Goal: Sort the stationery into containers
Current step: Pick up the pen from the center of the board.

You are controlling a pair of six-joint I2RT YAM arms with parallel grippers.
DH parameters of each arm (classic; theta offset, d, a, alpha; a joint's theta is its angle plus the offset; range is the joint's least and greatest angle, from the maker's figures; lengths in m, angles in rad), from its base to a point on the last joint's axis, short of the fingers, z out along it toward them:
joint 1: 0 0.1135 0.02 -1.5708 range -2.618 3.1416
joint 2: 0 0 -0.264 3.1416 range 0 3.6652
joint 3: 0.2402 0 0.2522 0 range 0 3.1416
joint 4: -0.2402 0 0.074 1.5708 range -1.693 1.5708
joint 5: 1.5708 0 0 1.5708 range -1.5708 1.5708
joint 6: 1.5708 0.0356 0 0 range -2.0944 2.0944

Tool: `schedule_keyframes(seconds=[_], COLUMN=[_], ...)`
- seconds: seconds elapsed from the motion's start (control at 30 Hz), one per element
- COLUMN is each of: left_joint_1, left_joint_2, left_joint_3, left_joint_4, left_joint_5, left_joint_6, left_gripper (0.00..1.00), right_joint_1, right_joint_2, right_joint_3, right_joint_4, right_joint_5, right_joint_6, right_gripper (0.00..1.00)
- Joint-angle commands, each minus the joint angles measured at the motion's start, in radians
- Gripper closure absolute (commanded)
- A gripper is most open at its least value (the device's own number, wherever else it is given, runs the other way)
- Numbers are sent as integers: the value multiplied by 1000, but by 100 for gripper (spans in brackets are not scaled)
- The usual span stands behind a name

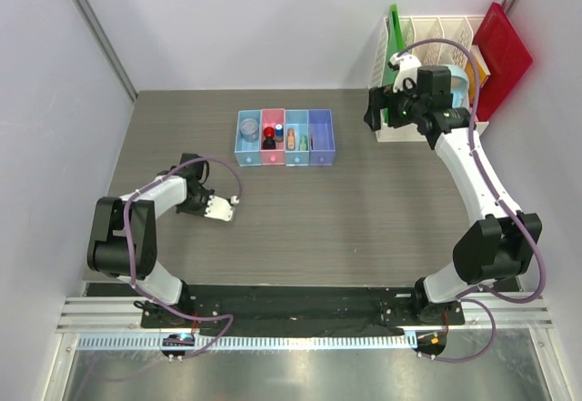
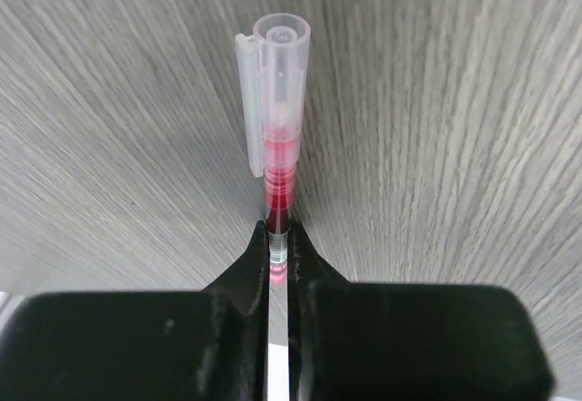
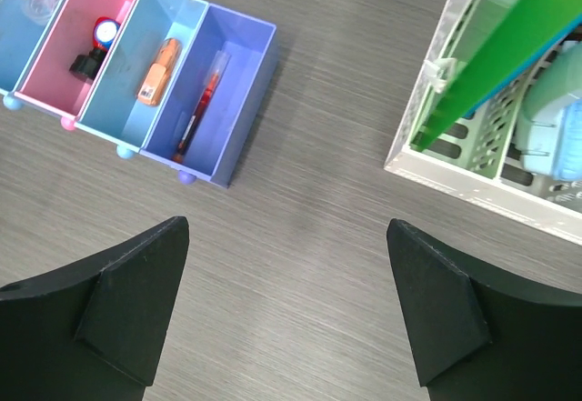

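Left claw (image 2: 279, 237) clamped on the clear-capped red pen (image 2: 277, 101), near-left of the bins (image 3: 247, 115), likely to carry it over; right claw (image 3: 286, 310) gapes empty, right of them.

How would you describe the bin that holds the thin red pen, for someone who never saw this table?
On the grey table, a row of four joined bins sits toward the far side. Take the bin at the right end, nearest the white rack. It alone is purple-blue; the others are light blue or pink.
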Motion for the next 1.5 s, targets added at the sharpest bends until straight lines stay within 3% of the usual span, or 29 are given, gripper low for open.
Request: schedule_keyframes(seconds=[0.0, 0.07, 0.27, 0.47, 0.77, 0.9, 1.07, 1.2, 1.33, 1.47], left_joint_1=[-15, -17, -17, -20, -38, -98, -201, -267, -304, -314], left_joint_2=[69, 61, -23, -45, 217, 306, 376, 426, 411, 374], left_joint_3=[-22, 36, 255, 441, 812, 889, 929, 1012, 1003, 932], left_joint_4=[-62, -144, -356, -386, -365, -335, -295, -309, -158, 52], left_joint_5=[154, 180, 433, 700, 1140, 1314, 1446, 1466, 1458, 1434], left_joint_6=[-72, -144, -375, -659, -1179, -1260, -1315, -1339, -1460, -1640], left_gripper=[100, 100, 100, 100, 100, 100, 100, 100, 100, 100], right_joint_1=[-15, -17, -15, -17, 26, 87, 212, 264, 278, 278], right_joint_2=[-54, -54, -26, -17, -32, -9, 75, 104, 89, 78], right_joint_3=[-15, -18, -12, -38, -136, -186, -97, -71, -89, -101], right_joint_4=[17, 17, 18, 114, 368, 501, 447, 429, 434, 445], right_joint_5=[13, 5, -75, -230, -377, -414, -343, -314, -296, -277], right_joint_6=[-5, 4, 47, 120, 267, 311, 291, 260, 251, 251], right_gripper=[4, 4, 4, 4, 4, 2, 6, 8, 9, 21])
